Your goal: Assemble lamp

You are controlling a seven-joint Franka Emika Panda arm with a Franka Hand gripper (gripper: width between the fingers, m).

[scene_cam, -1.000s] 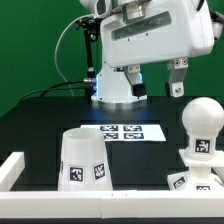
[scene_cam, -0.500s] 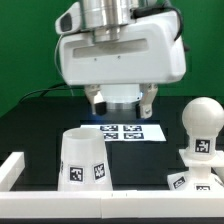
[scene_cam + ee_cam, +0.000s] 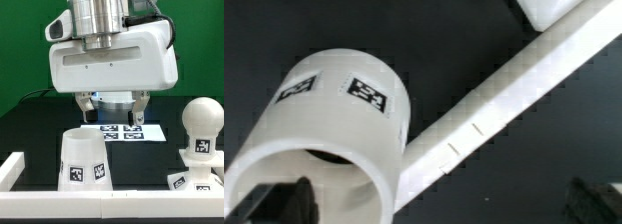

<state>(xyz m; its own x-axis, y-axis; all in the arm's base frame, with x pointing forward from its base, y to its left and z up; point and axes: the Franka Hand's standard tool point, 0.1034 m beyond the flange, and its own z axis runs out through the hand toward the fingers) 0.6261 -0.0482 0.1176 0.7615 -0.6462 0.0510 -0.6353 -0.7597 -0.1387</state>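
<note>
A: From my console: gripper (image 3: 112,107) hangs at 12 o'clock above the black table (image 3: 35,125), fingers pointing down and spread, nothing between them.

B: Parts, left to right?

A: Shade (image 3: 84,158) at 7 o'clock, upright, narrow end up, just inside the white rail (image 3: 12,166). Marker board (image 3: 124,132) centre, flat. Bulb (image 3: 202,128) at 4 o'clock, standing on the base (image 3: 192,181).

B: Room?

A: Bare black between shade and bulb. Green backdrop (image 3: 25,45). Wrist view: shade's base clear of the rail (image 3: 509,98).
</note>
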